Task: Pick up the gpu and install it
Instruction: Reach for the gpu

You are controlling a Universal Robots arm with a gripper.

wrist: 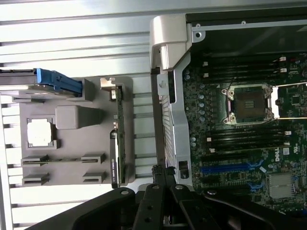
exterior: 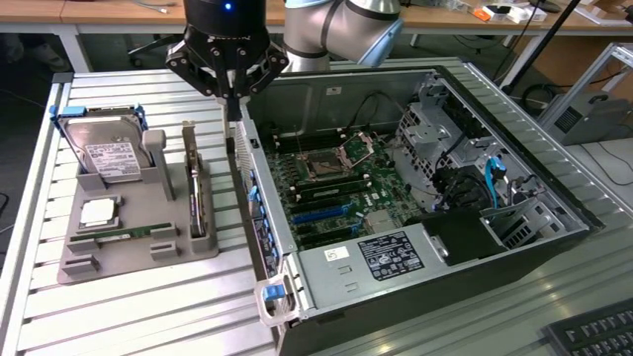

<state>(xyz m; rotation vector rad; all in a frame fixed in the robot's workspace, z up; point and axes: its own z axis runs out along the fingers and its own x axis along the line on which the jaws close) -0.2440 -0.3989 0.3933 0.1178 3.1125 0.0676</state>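
The gpu (exterior: 197,194) stands on edge in a slot of the grey holder tray (exterior: 133,259), a thin green board with a black cooler and a silver bracket at its far end. The wrist view shows the gpu (wrist: 118,139) edge-on in the tray (wrist: 72,160). My gripper (exterior: 233,104) hangs above the strip between the tray and the rear wall of the open computer case (exterior: 259,200). It is shut with nothing between its fingers. Its closed tips (wrist: 160,170) sit over the case's rear edge, beside the gpu and apart from it.
A hard drive (exterior: 111,154) in a blue caddy, a CPU (exterior: 99,213) and a RAM stick (exterior: 124,236) share the tray. The case lies open with its motherboard (exterior: 327,182) and blue expansion slots (exterior: 319,215) exposed. A keyboard (exterior: 598,334) lies at the exterior view's lower right.
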